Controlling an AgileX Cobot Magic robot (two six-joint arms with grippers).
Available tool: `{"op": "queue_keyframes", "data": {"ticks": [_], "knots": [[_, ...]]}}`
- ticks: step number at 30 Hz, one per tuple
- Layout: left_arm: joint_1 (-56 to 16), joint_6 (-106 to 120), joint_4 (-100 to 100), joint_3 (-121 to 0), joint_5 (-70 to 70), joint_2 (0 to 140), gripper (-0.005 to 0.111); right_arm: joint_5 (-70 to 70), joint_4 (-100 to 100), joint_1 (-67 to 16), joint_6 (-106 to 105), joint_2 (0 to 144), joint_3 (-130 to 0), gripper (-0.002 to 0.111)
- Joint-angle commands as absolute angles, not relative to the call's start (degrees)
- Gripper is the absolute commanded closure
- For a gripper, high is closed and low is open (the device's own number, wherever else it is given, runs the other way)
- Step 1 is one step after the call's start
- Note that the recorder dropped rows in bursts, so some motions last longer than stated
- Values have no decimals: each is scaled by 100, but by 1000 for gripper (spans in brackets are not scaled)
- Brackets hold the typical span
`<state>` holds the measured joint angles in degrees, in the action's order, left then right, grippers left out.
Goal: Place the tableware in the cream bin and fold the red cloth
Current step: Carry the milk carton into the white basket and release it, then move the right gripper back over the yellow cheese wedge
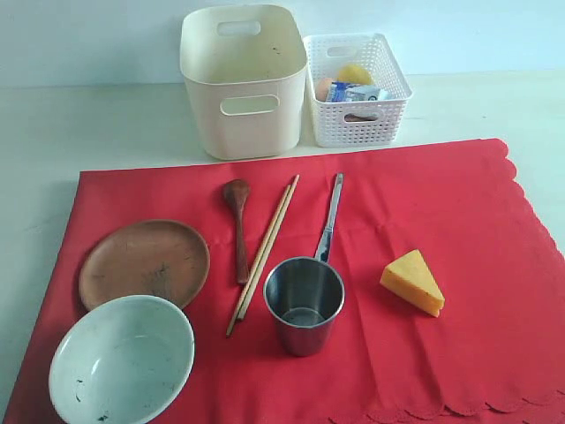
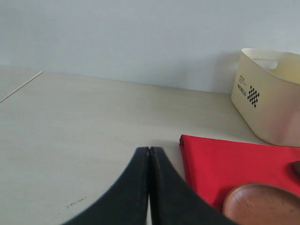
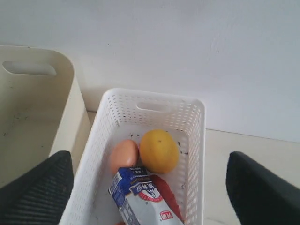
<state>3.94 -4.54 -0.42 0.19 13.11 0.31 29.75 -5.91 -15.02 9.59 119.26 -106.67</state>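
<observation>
right pincer (image 3: pixel 150 187) spread wide above white lattice-walled basket (image 3: pixel 197 105), left pincer (image 2: pixel 149 150) pressed shut; best raised clear of rim before reaching for steel cup (image 1: pixel 305 340).

Both end effectors, as I see them from the remote console. (a) The left gripper (image 2: pixel 149 151): its two black fingers (image 2: pixel 131 187) lie pressed against each other along their whole visible length, the tapered tips meeting in one thin seam (fully closed). (b) The right gripper (image 3: pixel 146 157): I read its fingers (image 3: pixel 40 187) as spread wide, the two dark pads standing well apart with tips about level; the nearer pad shows a finely ribbed gripping face.
</observation>
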Motion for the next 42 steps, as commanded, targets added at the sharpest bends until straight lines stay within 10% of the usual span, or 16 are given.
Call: {"op": "queue_keyframes", "data": {"ticks": [1, 7, 18, 42], "knots": [[396, -452, -77, 0, 1242, 0, 105, 3430, -652, -1484, 903, 11608, -10719, 24], [396, -452, -77, 0, 1242, 0, 105, 4317, -663, -1484, 679, 11266, -10719, 32], [396, -452, -77, 0, 1242, 0, 105, 5450, 284, -1536, 173, 10482, -10351, 108], [396, -452, -77, 0, 1242, 0, 105, 4060, 1572, -1536, -755, 7974, -5489, 108]]}}
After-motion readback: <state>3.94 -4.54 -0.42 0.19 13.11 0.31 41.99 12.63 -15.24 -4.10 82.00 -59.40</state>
